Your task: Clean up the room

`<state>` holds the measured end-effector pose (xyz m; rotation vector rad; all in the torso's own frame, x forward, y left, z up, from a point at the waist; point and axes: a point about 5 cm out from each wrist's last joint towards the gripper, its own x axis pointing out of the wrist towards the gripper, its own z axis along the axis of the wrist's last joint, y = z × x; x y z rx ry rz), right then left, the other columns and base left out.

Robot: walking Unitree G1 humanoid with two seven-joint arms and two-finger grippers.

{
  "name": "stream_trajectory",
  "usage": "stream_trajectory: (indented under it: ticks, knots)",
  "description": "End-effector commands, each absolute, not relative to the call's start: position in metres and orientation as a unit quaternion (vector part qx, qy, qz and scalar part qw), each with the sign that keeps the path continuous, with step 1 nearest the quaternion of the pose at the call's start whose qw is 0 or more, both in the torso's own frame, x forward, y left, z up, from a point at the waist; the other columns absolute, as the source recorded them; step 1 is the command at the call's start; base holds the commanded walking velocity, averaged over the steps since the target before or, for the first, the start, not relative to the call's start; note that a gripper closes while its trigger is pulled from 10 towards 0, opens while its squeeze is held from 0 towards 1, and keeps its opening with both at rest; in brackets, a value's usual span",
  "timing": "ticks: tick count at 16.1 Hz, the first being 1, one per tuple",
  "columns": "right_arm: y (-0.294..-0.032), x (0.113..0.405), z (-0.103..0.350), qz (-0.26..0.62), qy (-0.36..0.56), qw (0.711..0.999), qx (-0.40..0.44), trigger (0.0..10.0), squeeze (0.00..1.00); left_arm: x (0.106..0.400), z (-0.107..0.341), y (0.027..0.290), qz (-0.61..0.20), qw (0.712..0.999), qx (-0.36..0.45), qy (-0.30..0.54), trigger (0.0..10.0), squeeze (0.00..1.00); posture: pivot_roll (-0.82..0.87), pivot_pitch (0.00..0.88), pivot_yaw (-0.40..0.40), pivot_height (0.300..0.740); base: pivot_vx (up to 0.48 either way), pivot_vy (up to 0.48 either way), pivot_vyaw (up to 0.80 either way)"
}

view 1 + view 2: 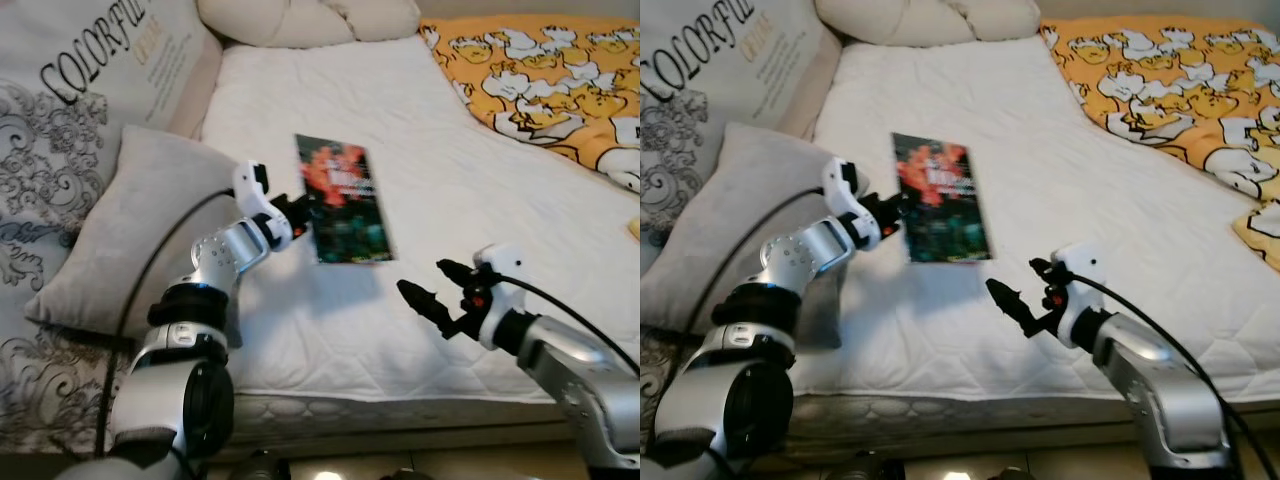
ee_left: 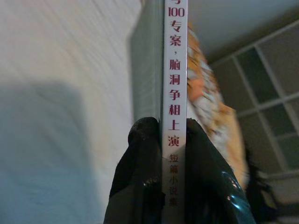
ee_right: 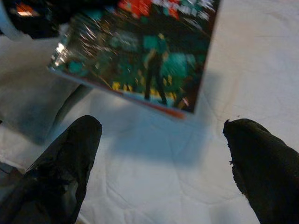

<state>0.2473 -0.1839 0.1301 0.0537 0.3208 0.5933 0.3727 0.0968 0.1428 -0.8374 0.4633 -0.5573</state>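
Observation:
A book [image 1: 342,199] with a dark green and red cover is held well above the white bed [image 1: 470,190]. My left gripper [image 1: 297,217] is shut on its spine edge; in the left wrist view the black fingers [image 2: 145,172] pinch the white spine with Chinese print [image 2: 175,93]. My right gripper [image 1: 432,286] stands open near the bed's front edge, right of the book, with nothing between its fingers. The right wrist view has the book's lower corner [image 3: 154,56] hanging over the sheet beyond the two spread fingertips [image 3: 70,158].
A grey pillow [image 1: 140,230] leans at the bed's left beside a printed cushion [image 1: 80,110]. Cream pillows [image 1: 300,18] lie at the head. An orange duck-print blanket [image 1: 550,80] covers the far right. The bed's front edge [image 1: 400,410] is below.

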Motion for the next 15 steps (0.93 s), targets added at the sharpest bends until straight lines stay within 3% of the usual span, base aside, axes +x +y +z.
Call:
stream_trajectory:
  ticks: [1, 2, 7, 11, 12, 13, 14, 15]
  knots:
    - [-0.185, 0.241, 0.135, 0.3, 0.163, 0.939, 0.027, 10.0, 0.0, 0.371, 0.128, 0.092, -0.266, 0.861, -0.351, 0.252, 10.0, 0.0, -0.17, 0.144, 0.062, 0.74, 0.0, 0.0, 0.0]
    - [-0.183, 0.237, 0.135, 0.309, 0.17, 0.935, 0.024, 10.0, 0.0, 0.37, 0.114, 0.092, -0.246, 0.881, -0.297, 0.273, 10.0, 0.0, -0.18, 0.151, 0.06, 0.74, 0.0, 0.0, 0.0]
    - [-0.17, 0.223, 0.132, 0.335, 0.195, 0.922, 0.02, 10.0, 0.0, 0.36, 0.079, 0.097, -0.2, 0.918, -0.145, 0.31, 10.0, 0.0, -0.21, 0.179, 0.054, 0.74, 0.0, 0.0, 0.0]
    - [-0.163, 0.216, 0.126, 0.358, 0.222, 0.907, -0.013, 10.0, 0.0, 0.37, 0.086, 0.118, -0.137, 0.943, -0.099, 0.287, 10.0, 0.0, -0.21, 0.174, 0.058, 0.74, 0.0, 0.0, 0.0]
    - [-0.163, 0.217, 0.126, 0.364, 0.22, 0.905, -0.026, 10.0, 0.0, 0.372, 0.087, 0.122, -0.135, 0.947, -0.076, 0.282, 10.0, 0.06, -0.21, 0.169, 0.056, 0.74, 0.0, 0.0, 0.0]
    - [-0.163, 0.217, 0.126, 0.366, 0.219, 0.904, -0.028, 10.0, 0.0, 0.372, 0.088, 0.123, -0.131, 0.948, -0.07, 0.28, 10.0, 0.06, -0.21, 0.169, 0.056, 0.74, 0.0, 0.0, 0.0]
    - [-0.163, 0.217, 0.126, 0.374, 0.222, 0.9, -0.022, 10.0, 0.0, 0.373, 0.088, 0.126, -0.124, 0.95, -0.065, 0.278, 10.0, 0.7, -0.2, 0.163, 0.052, 0.74, 0.0, 0.0, 0.0]
    - [-0.163, 0.217, 0.127, 0.384, 0.224, 0.895, -0.018, 10.0, 0.0, 0.374, 0.089, 0.128, -0.12, 0.952, -0.061, 0.275, 10.0, 0.8, -0.2, 0.161, 0.051, 0.74, 0.0, 0.0, 0.0]
